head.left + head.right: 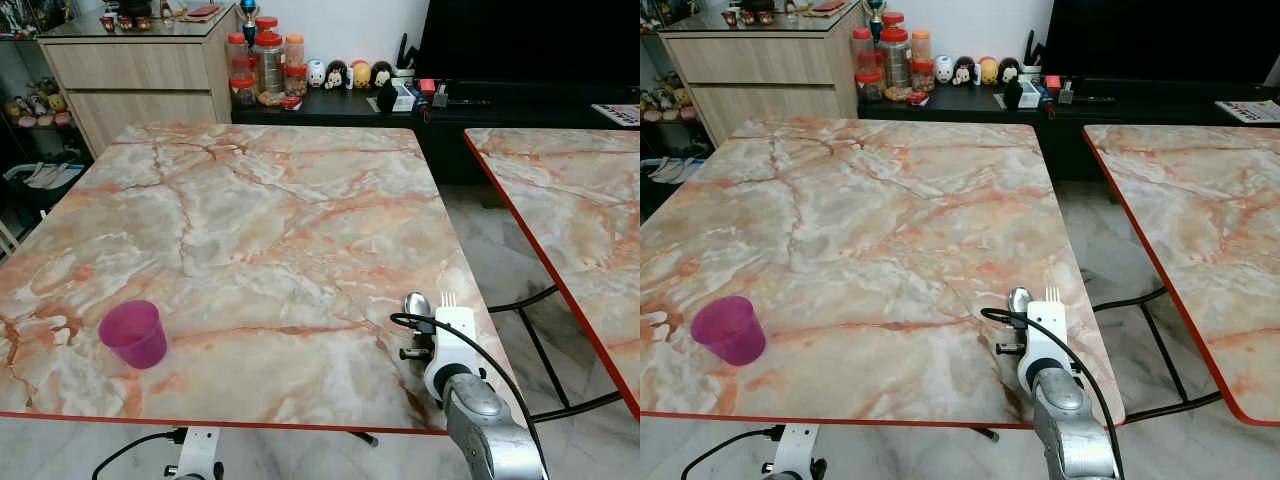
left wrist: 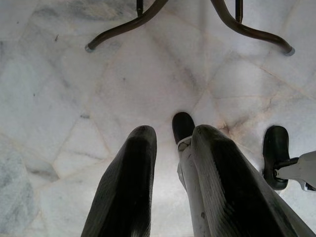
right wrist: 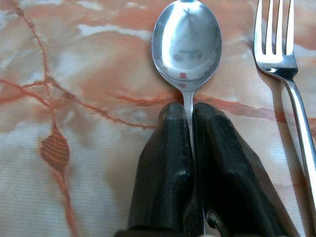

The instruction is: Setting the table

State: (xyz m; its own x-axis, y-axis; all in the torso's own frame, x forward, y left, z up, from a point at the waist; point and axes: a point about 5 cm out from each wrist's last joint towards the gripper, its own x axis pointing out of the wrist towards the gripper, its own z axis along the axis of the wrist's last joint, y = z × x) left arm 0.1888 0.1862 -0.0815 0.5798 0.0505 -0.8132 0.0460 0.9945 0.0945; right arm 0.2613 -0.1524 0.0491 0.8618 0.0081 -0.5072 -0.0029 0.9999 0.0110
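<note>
The right gripper [image 3: 190,163] is clamped on the neck of a metal spoon [image 3: 186,44], its two black fingers pressed together just behind the bowl, which faces up over the marbled bench [image 1: 260,220]. Gripping this close to the bowl probably keeps the spoon level and steady for a flat set-down. A fork [image 3: 281,54] lies just beside the spoon, on the side nearer the bench's right edge, tines pointing the same way, so the cutlery is likely being paired as one place setting. A pink cup [image 1: 133,333] stands well apart from the spoon, toward the bench's left near corner. The left gripper [image 2: 170,173] hangs idle over the tiled floor [image 2: 59,98], fingers slightly apart.
</note>
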